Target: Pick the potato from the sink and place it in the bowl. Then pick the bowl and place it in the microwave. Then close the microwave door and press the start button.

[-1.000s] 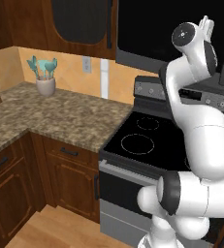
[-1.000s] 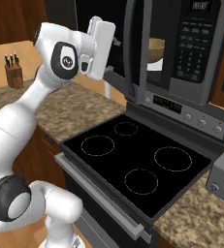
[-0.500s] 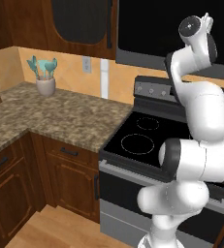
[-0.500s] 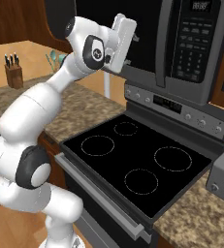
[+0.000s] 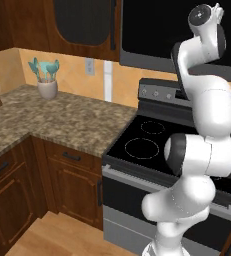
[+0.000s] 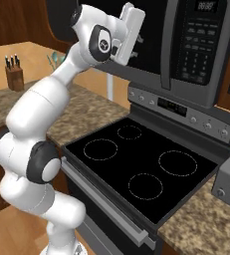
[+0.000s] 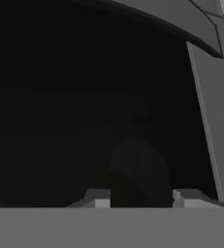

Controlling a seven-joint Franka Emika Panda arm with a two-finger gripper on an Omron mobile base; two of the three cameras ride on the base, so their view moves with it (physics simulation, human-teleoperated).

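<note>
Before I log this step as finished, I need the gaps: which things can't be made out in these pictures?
- Wooden bowl and potato: hidden behind the big black microwave door in the right base view.
- Whether that door is fully latched: hand view is too dark; a grey edge shows at right.
- Two-finger gripper: only the fingertips show above the grey bar at the bottom; nothing visibly between them.
- Button labels on the dark panel: too small.

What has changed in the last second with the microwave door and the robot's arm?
The microwave door has swung from open, with the bowl visible inside, to nearly or fully shut against the microwave. The arm followed it inward, its end effector now right up against the dark glass, holding nothing. The stove, the counter and the utensil jar stayed as they were.
</note>
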